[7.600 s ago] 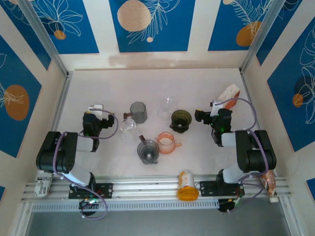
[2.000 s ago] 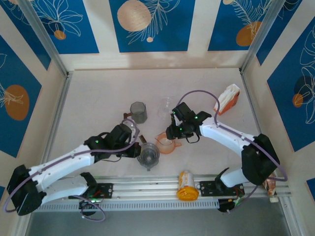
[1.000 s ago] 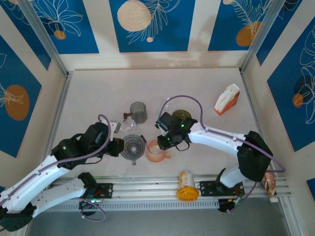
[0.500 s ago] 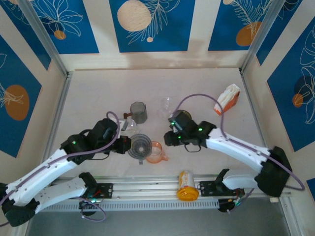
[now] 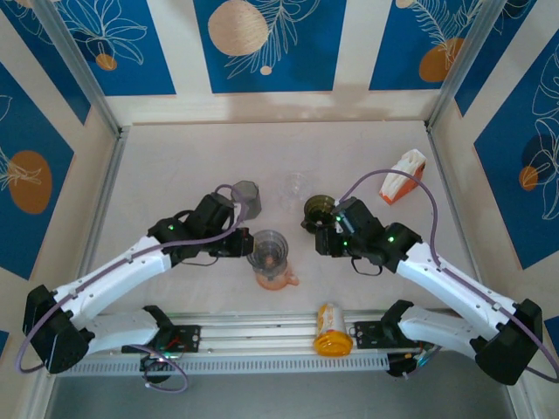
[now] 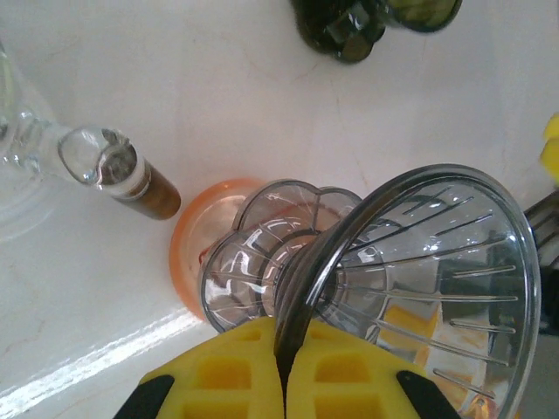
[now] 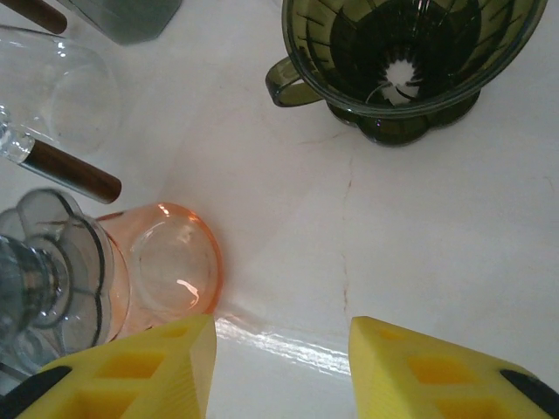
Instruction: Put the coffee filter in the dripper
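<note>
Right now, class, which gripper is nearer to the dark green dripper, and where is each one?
Right. The right gripper hovers open just beside the dark green dripper, on its near side. The left gripper, shut on the clear dripper, is farther away, to the left.

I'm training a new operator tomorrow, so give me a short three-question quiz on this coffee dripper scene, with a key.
1. True or false: a paper filter already sits inside the clear grey dripper.
2. Short answer: are the jaws of the right tool open or shut?
3. Multiple choice: what grips the clear grey dripper? A) the left tool B) the right tool C) nothing

Key: 1 false, its ribbed cone is bare; 2 open, with nothing between them; 3 A.
</note>
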